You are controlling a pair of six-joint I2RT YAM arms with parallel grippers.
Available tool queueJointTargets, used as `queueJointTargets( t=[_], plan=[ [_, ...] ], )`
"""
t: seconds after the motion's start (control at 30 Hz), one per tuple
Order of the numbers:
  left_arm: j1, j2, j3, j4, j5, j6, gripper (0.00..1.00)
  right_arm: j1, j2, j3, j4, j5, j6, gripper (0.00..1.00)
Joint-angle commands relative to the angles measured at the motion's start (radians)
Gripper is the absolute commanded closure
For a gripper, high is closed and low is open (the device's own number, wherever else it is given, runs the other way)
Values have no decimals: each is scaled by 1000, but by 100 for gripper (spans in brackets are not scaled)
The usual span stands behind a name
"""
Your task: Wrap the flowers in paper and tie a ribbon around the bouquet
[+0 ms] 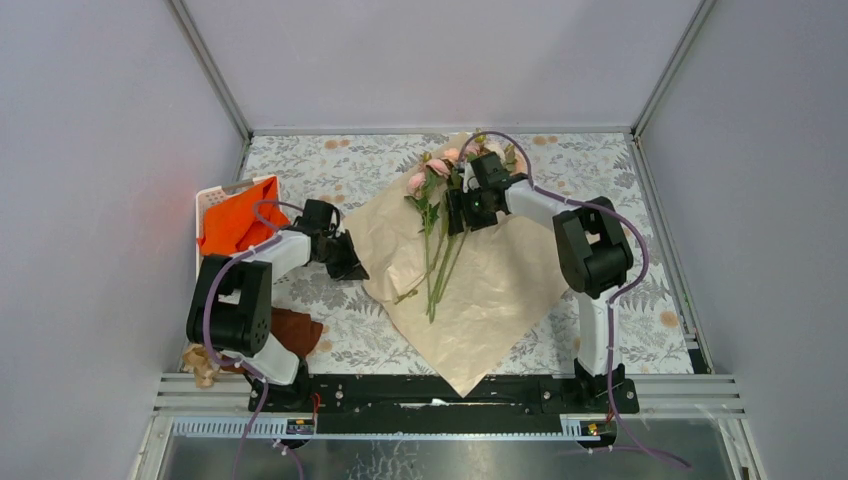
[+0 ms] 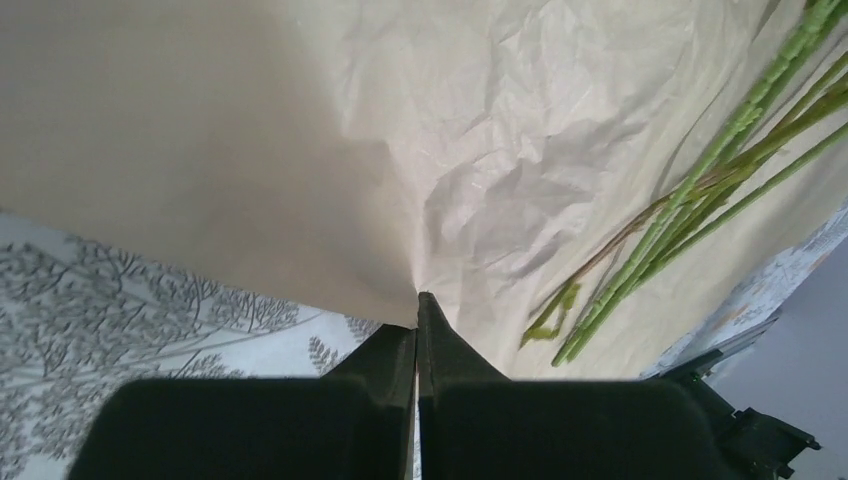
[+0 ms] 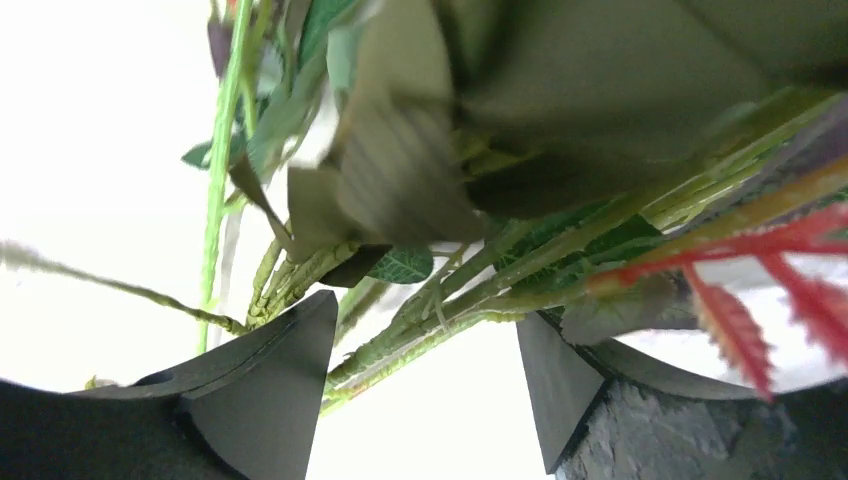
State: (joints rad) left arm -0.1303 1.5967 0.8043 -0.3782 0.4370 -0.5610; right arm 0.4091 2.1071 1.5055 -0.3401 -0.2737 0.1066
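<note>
The left claw point(image 2: 417, 312) is closed tight on the near left edge of the paper point(image 1: 490, 290), its two black fingers pressed together with the sheet pinched between their tips. The paper rises a little from the table point(image 1: 320, 165) where it is nipped, and creases fan out from that point.

The right claw point(image 1: 460, 212) is over the far part of the sheet, reaching in from the right. Its jaws stand apart on either side of the green stems just below the leaves. From its own camera the stems pass through the gap with room to spare, so it looks open around them, not clamped.

The flowers point(image 1: 432, 180) lie on the paper, pink heads toward the far wall and stems running down toward the middle of the sheet. The sheet lies like a diamond, one corner pointing at the arm bases, and is not wrapped round the flowers.

Off to the left, a bright orange cloth point(image 1: 240, 215) sits in a white basket point(image 1: 206, 196). A dark brown cloth point(image 1: 297, 331) lies beside the left arm's base, with a small tan scrunched bundle point(image 1: 200, 365) next to it, too small to tell what it is.
</note>
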Motion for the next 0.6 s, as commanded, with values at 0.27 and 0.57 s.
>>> queueJointTargets(
  t=[0.27, 0.57],
  plan=[
    [-1, -143, -17, -54, -40, 9, 100, 17, -414, -147, -203, 182, -85, 17],
    [-2, -173, -55, -9, -51, -10, 100, 352, -346, -164, 88, 198, 72, 59]
  ],
)
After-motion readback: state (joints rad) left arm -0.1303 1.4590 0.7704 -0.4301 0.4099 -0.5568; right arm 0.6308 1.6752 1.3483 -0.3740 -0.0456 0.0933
